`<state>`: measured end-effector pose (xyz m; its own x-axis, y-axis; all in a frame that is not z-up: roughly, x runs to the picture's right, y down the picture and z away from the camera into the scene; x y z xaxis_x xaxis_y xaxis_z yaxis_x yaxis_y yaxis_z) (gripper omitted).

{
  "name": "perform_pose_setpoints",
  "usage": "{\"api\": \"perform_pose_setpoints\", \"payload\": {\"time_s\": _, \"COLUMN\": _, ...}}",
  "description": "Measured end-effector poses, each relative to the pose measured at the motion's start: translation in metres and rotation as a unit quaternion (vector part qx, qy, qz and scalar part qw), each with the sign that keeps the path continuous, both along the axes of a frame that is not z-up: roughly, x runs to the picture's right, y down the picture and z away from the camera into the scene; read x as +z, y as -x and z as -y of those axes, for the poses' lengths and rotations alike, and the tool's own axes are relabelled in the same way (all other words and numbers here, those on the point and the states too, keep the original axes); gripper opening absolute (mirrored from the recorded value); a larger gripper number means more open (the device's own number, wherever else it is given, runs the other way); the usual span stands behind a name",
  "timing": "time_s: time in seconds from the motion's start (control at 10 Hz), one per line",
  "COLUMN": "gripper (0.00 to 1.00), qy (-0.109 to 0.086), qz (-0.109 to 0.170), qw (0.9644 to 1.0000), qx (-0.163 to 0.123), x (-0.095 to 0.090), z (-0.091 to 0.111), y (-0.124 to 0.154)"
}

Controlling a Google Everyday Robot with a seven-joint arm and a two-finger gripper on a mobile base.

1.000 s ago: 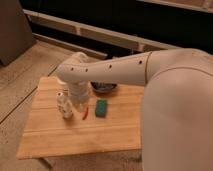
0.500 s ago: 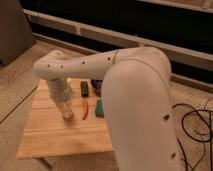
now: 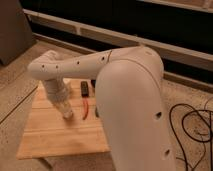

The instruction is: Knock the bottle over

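A speckled floor [image 3: 15, 95] lies well left of the red stick [image 3: 86, 107]. The stick lies on a light wooden table [image 3: 55, 137] with boards running sideways. Just behind the red stick is a flat black thing [image 3: 85, 89]. A dark wall [image 3: 125, 20] with pale rails runs along the back of the room. Black cables [image 3: 192, 125] curl on the floor far right of the red stick. A second ago the bottle stood in plain view just left of the red stick, and a green sponge lay to the stick's right. Now the big white arm [image 3: 135, 100] covers the sponge's spot and fills about as much of the view as before. The arm reaches left from its fat shoulder to a bend above the table's left part, then drops straight down. The gripper [image 3: 66, 114] is at the low end, well above the tabletop just left of the red stick. I cannot tell if the claw is wide or narrow. The bottle cannot be picked out from that pale end (it may be hidden there).
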<state>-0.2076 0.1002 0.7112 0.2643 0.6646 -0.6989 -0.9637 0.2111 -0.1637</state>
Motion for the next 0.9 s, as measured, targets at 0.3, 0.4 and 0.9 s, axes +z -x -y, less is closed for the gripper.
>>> {"api": "perform_pose_setpoints", "payload": {"time_s": 0.3, "gripper": 0.0, "qy": 0.009, "qz": 0.035, "qw": 0.9975, "qx": -0.062, "x": 0.0, "z": -0.017, "y": 0.065}}
{"api": "perform_pose_setpoints", "payload": {"time_s": 0.4, "gripper": 0.0, "qy": 0.017, "qz": 0.046, "qw": 0.9946, "qx": -0.092, "x": 0.0, "z": -0.028, "y": 0.094}}
{"api": "perform_pose_setpoints", "payload": {"time_s": 0.9, "gripper": 0.0, "qy": 0.041, "qz": -0.065, "qw": 0.9855, "qx": -0.151, "x": 0.022, "z": -0.029, "y": 0.106}}
